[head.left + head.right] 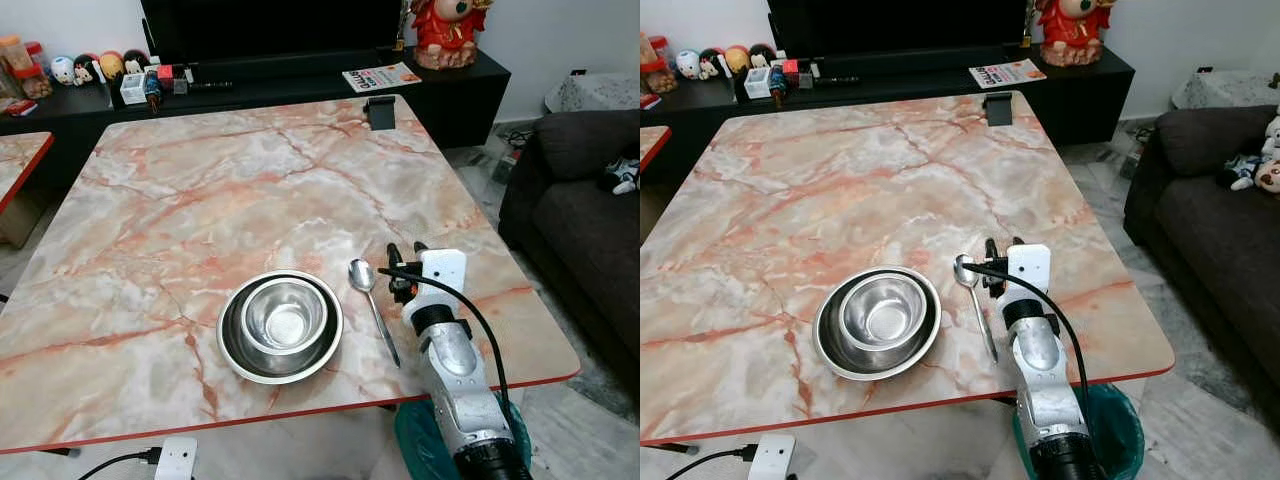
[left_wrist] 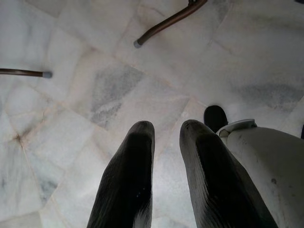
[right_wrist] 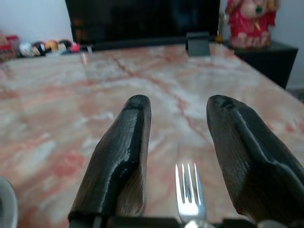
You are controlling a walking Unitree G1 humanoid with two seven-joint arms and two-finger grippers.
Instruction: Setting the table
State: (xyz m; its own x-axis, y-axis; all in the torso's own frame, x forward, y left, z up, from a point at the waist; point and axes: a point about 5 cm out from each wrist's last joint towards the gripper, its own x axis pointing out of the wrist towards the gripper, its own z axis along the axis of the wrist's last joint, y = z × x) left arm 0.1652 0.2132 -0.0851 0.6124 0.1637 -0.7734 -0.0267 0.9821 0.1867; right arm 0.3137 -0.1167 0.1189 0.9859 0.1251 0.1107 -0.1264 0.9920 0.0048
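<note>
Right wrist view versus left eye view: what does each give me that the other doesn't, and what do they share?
The right wrist view gives the fork, tines forward, lying on the table below the open fingers of the right gripper.

The left eye view gives the nested steel bowls, the spoon just to their right, and the right arm reaching over the near edge beside the spoon.

Both show the marble table, the small black stand at its far edge, and the red figurine on the dark cabinet.

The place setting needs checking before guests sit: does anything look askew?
Nothing stands out. The small bowl sits nested in the larger one, the spoon beside them, and the fork lies flat below the right gripper's open fingers.
</note>
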